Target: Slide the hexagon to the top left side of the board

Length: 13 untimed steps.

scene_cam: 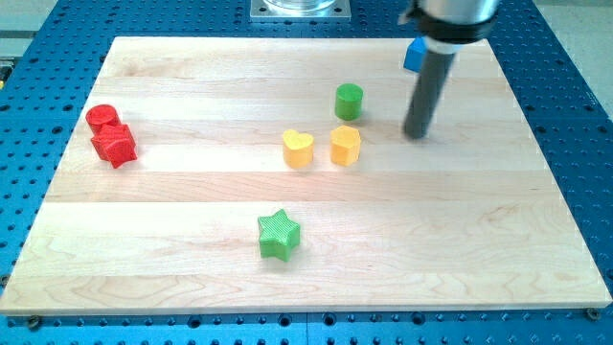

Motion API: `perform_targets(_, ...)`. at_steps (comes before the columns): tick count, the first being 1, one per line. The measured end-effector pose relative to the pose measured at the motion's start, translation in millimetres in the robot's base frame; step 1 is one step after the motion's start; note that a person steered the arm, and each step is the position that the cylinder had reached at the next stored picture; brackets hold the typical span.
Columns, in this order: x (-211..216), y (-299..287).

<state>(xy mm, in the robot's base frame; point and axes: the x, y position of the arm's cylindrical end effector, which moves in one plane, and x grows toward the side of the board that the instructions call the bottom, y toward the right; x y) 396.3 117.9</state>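
The yellow hexagon [346, 146] lies near the middle of the wooden board [192, 192], just right of a yellow heart [298, 149]. My tip [416, 134] rests on the board to the right of the hexagon, about a block's width and a half away, not touching it. A green cylinder [350, 101] stands just above the hexagon, left of the rod. The rod hides most of the blue blocks [414, 53] near the view's top right.
A red cylinder [101, 118] and a red star-like block [115, 146] sit together at the view's left. A green star [279, 235] lies below the middle. A metal mount [300, 9] sits past the board's top edge.
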Motion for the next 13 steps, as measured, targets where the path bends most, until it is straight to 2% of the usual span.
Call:
perform_targets(1, 43.4, -3.1)
perform_targets(2, 64.4, -41.3)
perform_targets(3, 52.1, -88.2)
perform_targets(4, 44.4, -25.4)
perform_targets(5, 18.3, -69.6)
perform_targets(6, -2.5, -167.4)
perform_targets(7, -22.6, -233.6)
perform_targets(8, 31.5, -216.8)
perform_targets(9, 27.2, -168.0)
perform_targets(11, -3.5, -105.9)
perform_targets(12, -47.3, -122.9)
perform_targets(13, -92.5, -196.3)
